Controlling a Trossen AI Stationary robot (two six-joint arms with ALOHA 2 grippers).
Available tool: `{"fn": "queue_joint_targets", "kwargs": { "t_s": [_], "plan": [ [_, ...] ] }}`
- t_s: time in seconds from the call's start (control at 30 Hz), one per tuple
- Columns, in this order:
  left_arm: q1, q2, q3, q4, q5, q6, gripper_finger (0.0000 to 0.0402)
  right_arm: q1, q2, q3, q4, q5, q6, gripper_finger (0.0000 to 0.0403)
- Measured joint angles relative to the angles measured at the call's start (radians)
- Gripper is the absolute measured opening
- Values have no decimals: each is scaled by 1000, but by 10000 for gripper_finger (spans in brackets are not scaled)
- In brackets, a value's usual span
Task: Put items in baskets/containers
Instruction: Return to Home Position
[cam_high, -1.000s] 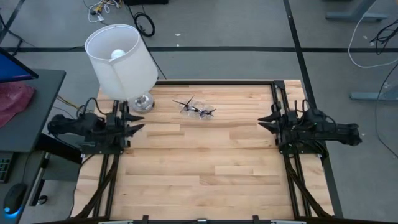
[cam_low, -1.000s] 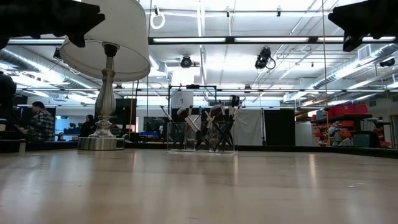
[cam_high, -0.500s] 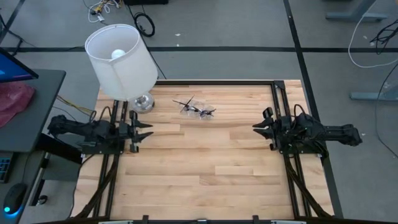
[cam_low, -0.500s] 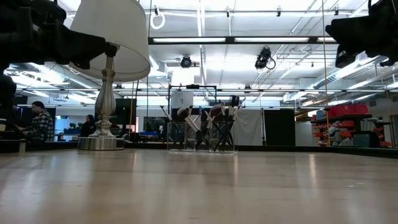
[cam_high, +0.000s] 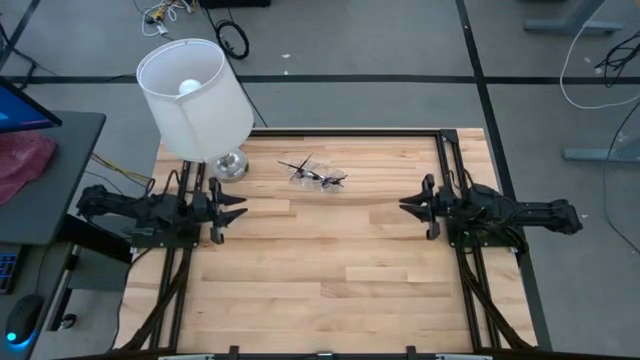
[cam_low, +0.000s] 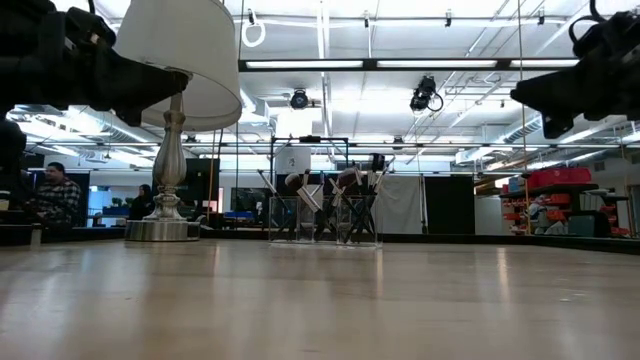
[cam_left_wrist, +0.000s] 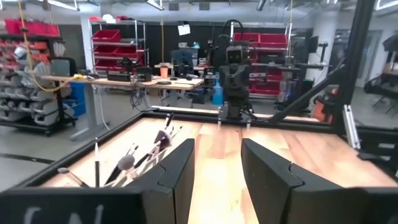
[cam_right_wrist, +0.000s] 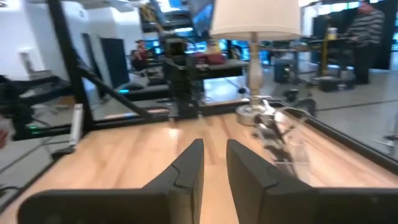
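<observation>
High view: the clear container (cam_high: 320, 179) sits near the table's (cam_high: 330, 290) far edge, right of the lamp (cam_high: 195, 95). Dark-handled brushes (cam_high: 297, 167) stick out of it at angles. The left gripper (cam_high: 240, 206) hovers at the left side and the right gripper (cam_high: 405, 206) at the right, both empty with fingers parted.

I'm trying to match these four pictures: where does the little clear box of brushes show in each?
High view: clear box near the table's upper edge, middle.
Low view: dead centre, far back.
Left wrist view: beside the table's rim.
Right wrist view: just before the lamp's base.
Landmark: the lamp, absent only from left wrist view.
</observation>
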Motion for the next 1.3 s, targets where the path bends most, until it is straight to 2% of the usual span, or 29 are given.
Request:
{"fn": "queue_joint_targets", "kwargs": {
  "t_s": [0.1, 0.4, 1.3],
  "plan": [
    [0, 0, 0, 0, 0, -33, 135, 0, 0, 0, -16, 25, -16, 73],
    [0, 0, 0, 0, 0, -33, 135, 0, 0, 0, -41, 25, 32, 73],
    [0, 0, -1, 0, 0, -33, 135, 0, 0, 0, -41, 26, 22, 73]
  ]
}}
